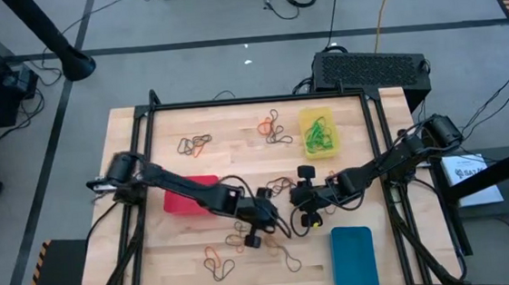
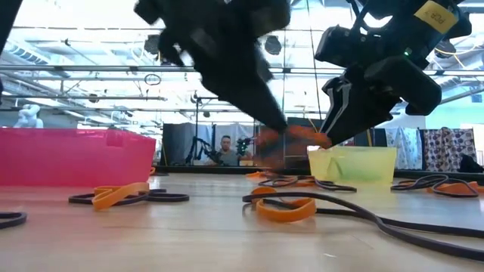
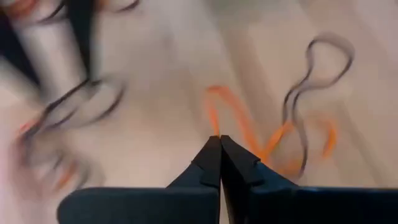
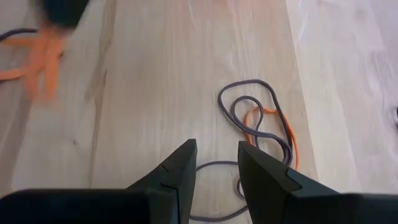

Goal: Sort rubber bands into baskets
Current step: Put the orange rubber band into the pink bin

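My left gripper point(image 3: 219, 138) is shut on an orange rubber band point(image 2: 299, 136) above the table's middle point(image 1: 263, 226). My right gripper point(image 4: 217, 146) is open and empty just to its right point(image 1: 307, 202). It is above a dark band tangled with an orange one point(image 4: 261, 121) that lie flat on the wood. The red basket point(image 1: 186, 195) stands left of centre. The yellow basket point(image 1: 317, 130), with green bands in it, stands at the far right. The blue basket point(image 1: 353, 258) stands at the near right. My left gripper pinches the orange band point(image 3: 214, 121) between its two fingertips. In the right wrist view the band hangs slack below the fingers point(image 4: 42, 65). In the low view it is lifted clear of the table. One band or more, I cannot tell through the blur.
Loose orange and dark bands lie in clusters at the far left point(image 1: 196, 145), far middle point(image 1: 274, 127) and near left point(image 1: 218, 262). More lie close to the low camera point(image 2: 283, 208). A person point(image 2: 224, 151) shows far behind the table.
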Controlling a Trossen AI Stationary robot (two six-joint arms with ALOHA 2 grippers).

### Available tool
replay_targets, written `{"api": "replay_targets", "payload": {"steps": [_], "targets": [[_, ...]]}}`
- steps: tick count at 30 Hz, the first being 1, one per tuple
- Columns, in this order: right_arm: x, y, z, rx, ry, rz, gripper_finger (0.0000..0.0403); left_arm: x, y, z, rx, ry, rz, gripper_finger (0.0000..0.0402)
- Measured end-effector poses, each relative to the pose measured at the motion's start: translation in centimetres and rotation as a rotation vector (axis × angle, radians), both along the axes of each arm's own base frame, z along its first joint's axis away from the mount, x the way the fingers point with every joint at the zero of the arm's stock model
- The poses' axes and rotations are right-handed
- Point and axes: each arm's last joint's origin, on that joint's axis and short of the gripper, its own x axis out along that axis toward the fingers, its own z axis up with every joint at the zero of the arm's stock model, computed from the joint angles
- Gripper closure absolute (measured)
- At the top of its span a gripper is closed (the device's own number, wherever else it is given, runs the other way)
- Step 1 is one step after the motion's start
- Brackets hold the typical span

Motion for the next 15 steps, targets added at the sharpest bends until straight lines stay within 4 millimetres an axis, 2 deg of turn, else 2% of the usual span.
{"api": "replay_targets", "payload": {"steps": [3, 7, 12, 15], "targets": [[0.0, 0.0, 0.0, 0.0, -0.001, 0.001, 0.0291, -2.5, 1.0, 2.3, 0.11, 0.107, 0.081, 0.0399], [0.0, 0.0, 0.0, 0.0, -0.001, 0.001, 0.0291, -6.5, 2.7, 5.3, 0.264, 0.246, 0.287, 0.0399], [0.1, 0.0, 0.1, 0.0, -0.009, 0.004, 0.0291, -11.4, 4.5, 7.9, 0.376, 0.413, 0.554, 0.04], [0.2, 0.1, 0.1, -0.003, -0.02, 0.012, 0.0291, -13.5, 5.1, 8.5, 0.392, 0.47, 0.667, 0.04]]}}
